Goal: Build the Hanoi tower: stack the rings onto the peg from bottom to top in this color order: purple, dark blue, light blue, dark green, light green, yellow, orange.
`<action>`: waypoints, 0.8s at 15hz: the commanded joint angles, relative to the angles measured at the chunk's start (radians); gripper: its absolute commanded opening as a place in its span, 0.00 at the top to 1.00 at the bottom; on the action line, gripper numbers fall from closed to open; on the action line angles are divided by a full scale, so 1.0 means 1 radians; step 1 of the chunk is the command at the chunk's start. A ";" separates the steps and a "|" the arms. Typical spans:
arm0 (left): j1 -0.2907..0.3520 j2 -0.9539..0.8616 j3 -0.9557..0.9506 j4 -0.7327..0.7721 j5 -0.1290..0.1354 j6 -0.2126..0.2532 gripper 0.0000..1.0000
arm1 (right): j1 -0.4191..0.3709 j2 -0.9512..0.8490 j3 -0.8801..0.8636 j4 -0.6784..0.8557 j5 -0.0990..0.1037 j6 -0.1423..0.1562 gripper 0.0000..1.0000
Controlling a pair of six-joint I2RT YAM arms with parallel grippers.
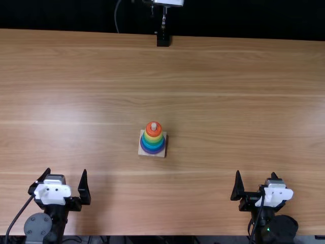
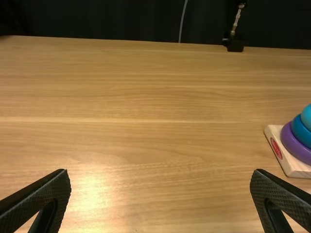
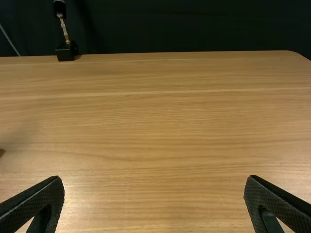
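Hanoi tower (image 1: 153, 145) in its finished shape stands upright near the middle of the light brown wooden table (image 1: 228, 122), the broadest thing here. Beyond the far edge hangs a dark backdrop (image 1: 71, 15). At the near side, the left gripper (image 1: 67, 171) and the right gripper (image 1: 256, 174) lie well apart, both spread wide, with nothing held between the fingers of either; the tower stands between their two sides, farther out than both. Close to the table's far edge is a small black stand (image 1: 163, 40). Under the rings lies a square pale wooden base (image 1: 142, 152), flat on the table. On it the stack narrows upward: the purple ring (image 2: 294, 148) at the bottom, then blues and greens, the yellow ring (image 1: 153, 139) above them, and the orange ring (image 1: 154, 132) topmost. A red oval mark (image 2: 276, 148) sits on the base, and the peg's pale tip (image 1: 154, 125) pokes up through the orange ring.
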 commanded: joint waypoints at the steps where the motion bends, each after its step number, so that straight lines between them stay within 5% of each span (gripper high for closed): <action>1: 0.000 -0.012 -0.100 -0.027 0.000 0.010 0.00 | -0.009 -0.013 -0.083 -0.070 0.002 -0.001 0.00; 4: -0.025 -0.012 -0.104 -0.029 -0.016 0.008 0.00 | -0.009 -0.013 -0.083 -0.070 0.002 -0.001 0.00; 12: -0.025 -0.012 -0.104 -0.151 -0.011 0.016 0.00 | -0.009 -0.013 -0.083 -0.070 0.002 -0.001 0.00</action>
